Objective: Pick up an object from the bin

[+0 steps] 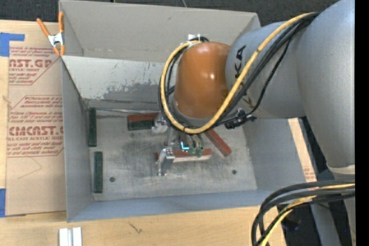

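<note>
- A small flat pale piece with a red edge (195, 156) is seen near the middle of the bin (130, 152) floor, just right of the lowered gripper (166, 159).
- Whether the gripper is spread or clenched cannot be told.

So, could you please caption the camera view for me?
Gripper low at the bin's middle, red-brown block and reddish stick beside it, green bars left.
</note>
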Controlling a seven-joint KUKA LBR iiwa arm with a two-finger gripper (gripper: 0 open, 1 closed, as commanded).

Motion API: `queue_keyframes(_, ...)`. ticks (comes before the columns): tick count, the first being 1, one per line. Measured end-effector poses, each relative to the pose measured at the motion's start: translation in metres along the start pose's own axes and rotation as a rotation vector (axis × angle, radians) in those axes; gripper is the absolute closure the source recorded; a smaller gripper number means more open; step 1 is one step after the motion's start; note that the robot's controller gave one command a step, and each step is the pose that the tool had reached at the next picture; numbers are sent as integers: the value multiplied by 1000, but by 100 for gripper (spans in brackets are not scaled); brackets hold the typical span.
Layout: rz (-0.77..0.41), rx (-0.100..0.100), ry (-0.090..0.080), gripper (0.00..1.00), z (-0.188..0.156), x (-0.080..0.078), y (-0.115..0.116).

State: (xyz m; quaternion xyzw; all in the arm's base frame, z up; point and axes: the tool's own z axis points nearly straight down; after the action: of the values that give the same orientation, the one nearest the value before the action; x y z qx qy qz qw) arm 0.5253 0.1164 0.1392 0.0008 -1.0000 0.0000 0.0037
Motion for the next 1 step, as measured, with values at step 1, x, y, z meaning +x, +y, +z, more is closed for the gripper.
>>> queue_keyframes(1, 1, -1, -7, 0, -4, -2, 0)
